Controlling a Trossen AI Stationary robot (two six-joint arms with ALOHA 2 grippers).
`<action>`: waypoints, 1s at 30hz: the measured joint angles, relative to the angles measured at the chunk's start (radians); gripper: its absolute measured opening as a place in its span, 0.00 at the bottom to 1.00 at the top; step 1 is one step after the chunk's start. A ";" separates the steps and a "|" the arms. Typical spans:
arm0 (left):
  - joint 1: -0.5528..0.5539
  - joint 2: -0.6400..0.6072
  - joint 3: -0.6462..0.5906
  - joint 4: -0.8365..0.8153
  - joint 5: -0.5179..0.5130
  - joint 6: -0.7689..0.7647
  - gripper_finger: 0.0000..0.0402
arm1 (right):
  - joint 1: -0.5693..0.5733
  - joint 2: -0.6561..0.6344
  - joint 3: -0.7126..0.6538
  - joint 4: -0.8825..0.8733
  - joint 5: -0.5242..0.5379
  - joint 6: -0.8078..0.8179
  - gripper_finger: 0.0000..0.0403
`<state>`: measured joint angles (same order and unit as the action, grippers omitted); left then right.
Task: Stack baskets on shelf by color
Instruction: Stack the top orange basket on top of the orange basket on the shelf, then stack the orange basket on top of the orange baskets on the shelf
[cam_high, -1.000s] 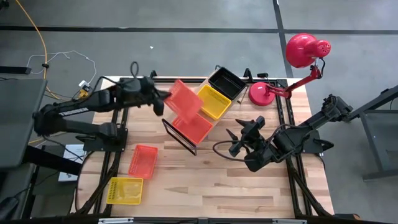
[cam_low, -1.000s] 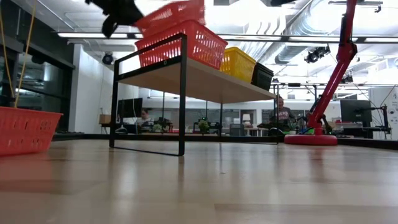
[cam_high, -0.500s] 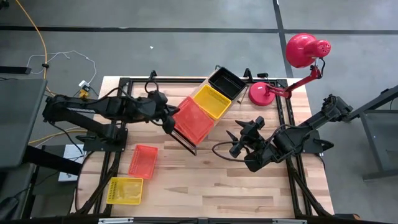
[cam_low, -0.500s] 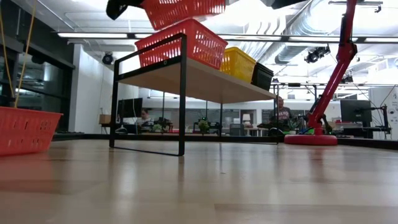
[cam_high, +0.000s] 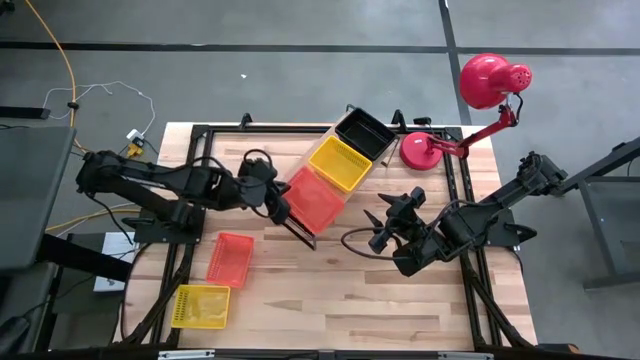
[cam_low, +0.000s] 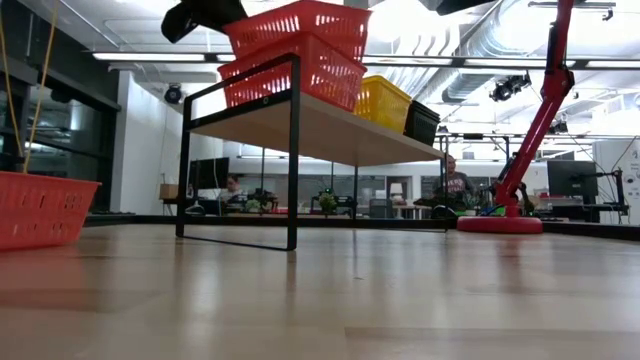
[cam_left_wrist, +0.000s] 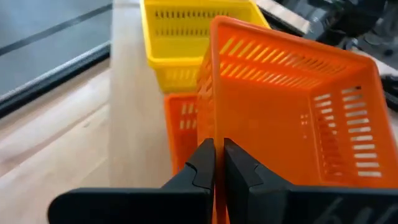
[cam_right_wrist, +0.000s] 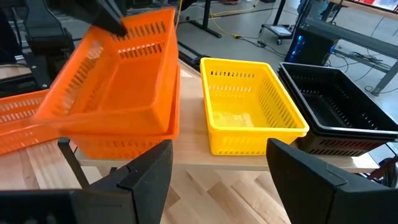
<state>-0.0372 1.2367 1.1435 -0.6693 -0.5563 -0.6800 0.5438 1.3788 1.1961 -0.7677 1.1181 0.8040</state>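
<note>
An orange basket (cam_left_wrist: 292, 118) is pinched by its near wall in the left gripper (cam_left_wrist: 217, 165), fingers pressed together on the rim, and is held tilted just above a second orange basket (cam_low: 320, 75) already sitting at the wire-frame end of the shelf (cam_low: 330, 130). In the low view the held basket is seen partly nested but not level w/ the lower one, so the stack is judged not yet seated. A yellow basket (cam_high: 340, 163) and a black basket (cam_high: 364, 132) are lined up further along the shelf. Another orange basket (cam_high: 231, 258) and another yellow basket (cam_high: 200, 305) are left on the tabletop (cam_high: 330, 290) near the left arm's base, so the task is judged roughly half done. The right gripper (cam_right_wrist: 217, 168) is held w/ fingers spread wide, empty, hovering off the shelf's side and facing the baskets. Risks, as judged: if the basket is released while tilted, one corner could be caught on the lower rim and it may be left jammed crooked or be tipped off the shelf edge, which is close by. If it is pushed down off-centre, the lower basket could be shoved toward the yellow one or off the end. The grip is on a thin mesh wall, so slip or wall flex is poss. when pressure is applied. The red lamp (cam_high: 480, 90) is well apart and no issue.
</note>
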 joint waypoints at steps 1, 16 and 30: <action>0.000 0.001 0.000 -0.002 0.007 0.000 0.00 | 0.000 0.000 0.000 0.000 -0.001 0.000 0.61; 0.001 -0.004 0.000 -0.026 0.052 -0.001 0.08 | 0.000 0.000 0.000 0.000 -0.001 0.000 0.61; 0.005 -0.015 0.097 -0.163 0.055 0.047 0.34 | 0.000 0.000 0.000 0.006 0.001 0.003 0.61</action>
<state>-0.0319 1.2221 1.2408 -0.8318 -0.5018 -0.6326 0.5438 1.3788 1.1961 -0.7612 1.1191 0.8070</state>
